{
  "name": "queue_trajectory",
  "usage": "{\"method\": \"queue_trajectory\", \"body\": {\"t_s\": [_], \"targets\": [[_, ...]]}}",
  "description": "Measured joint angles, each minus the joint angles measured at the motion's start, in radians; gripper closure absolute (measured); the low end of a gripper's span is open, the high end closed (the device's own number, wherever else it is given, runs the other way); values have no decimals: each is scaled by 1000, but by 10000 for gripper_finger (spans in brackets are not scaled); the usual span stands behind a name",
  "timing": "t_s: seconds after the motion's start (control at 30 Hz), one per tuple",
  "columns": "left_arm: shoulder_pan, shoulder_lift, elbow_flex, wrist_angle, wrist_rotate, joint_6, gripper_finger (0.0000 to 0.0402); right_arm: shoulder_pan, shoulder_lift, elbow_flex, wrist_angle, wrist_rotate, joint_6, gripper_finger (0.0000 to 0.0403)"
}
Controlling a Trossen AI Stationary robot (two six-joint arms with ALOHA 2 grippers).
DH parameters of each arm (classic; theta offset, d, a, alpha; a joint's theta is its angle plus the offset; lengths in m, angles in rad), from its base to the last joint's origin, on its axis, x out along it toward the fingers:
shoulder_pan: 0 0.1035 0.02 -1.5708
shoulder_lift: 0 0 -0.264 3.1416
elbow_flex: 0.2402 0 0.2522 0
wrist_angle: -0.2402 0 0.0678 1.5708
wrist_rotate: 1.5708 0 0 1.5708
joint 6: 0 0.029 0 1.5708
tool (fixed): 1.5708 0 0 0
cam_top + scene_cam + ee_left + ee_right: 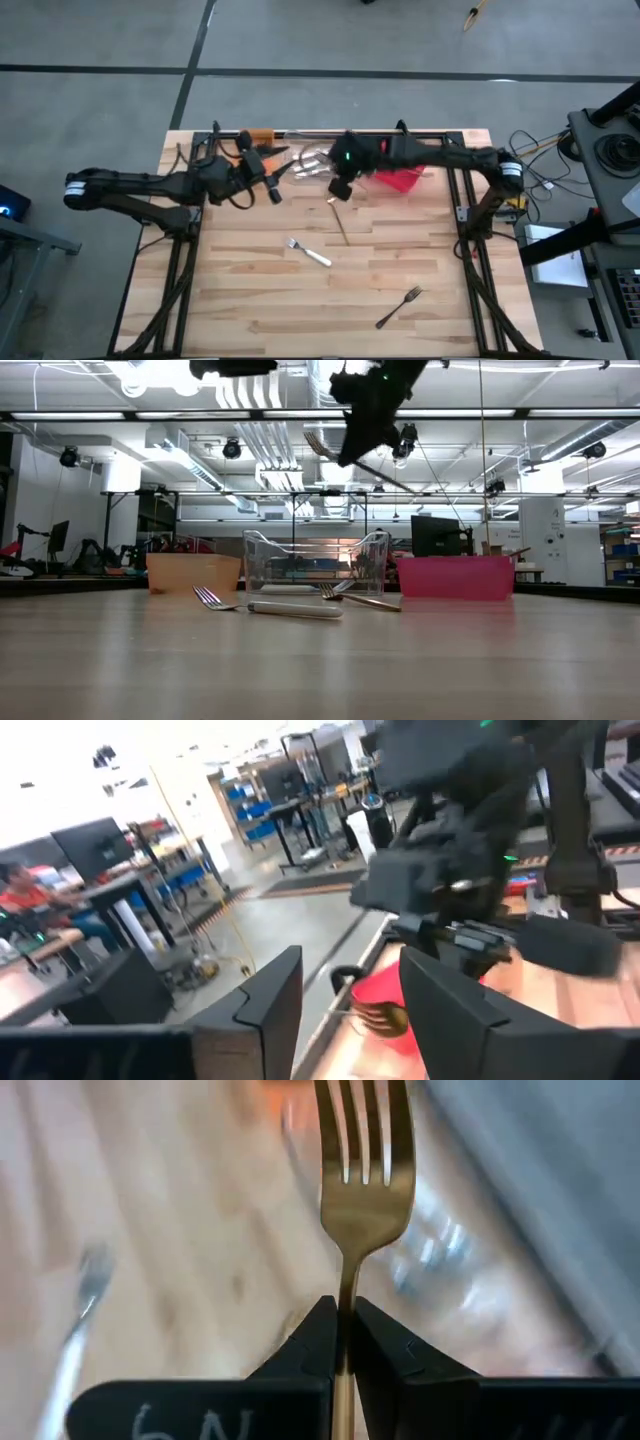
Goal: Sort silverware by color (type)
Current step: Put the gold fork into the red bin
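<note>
My right gripper [343,1315] is shut on a gold fork [362,1170] and hangs high over the table's far middle [340,190], in front of the clear bin [312,160]. My left gripper [345,1010] is open and empty in the air near the orange bin [258,135], facing the right arm. Lying flat on the table are a silver fork with a white handle [310,252], a gold fork [362,601] and a dark fork [400,305]. My right gripper pinches the gold fork between its two fingers at the neck just below the tines [345,1285]. The fork lies across the fingers, with the tines sticking out to one side. It is lifted clear and tilted, and its handle [400,485] slopes down behind the gripper.
Three bins stand in a row along the far edge: orange [192,572], clear [315,565] and red [455,577]. Bare wood lies open on the near left and near right of the table [240,310]. Both arms crowd the far middle.
</note>
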Motion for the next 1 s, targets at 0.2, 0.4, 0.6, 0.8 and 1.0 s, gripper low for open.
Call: {"method": "queue_trajectory", "body": {"t_s": [0.2, 0.4, 0.6, 0.8, 1.0], "targets": [[4, -91, -37, -13, -2, 45, 249, -172, 79, 145, -352, -369, 13, 391], [17, -136, -119, -6, -3, 42, 248, -286, 230, 275, -736, -401, -71, 391], [23, -162, -131, 1, -99, 66, 248, -380, 317, 324, -827, -454, -125, 391], [23, -176, -131, -51, -108, 67, 248, -464, 302, 308, -827, -488, -152, 390], [23, -179, -131, -50, -108, 69, 248, -564, 291, 256, -827, -436, -169, 390]]}}
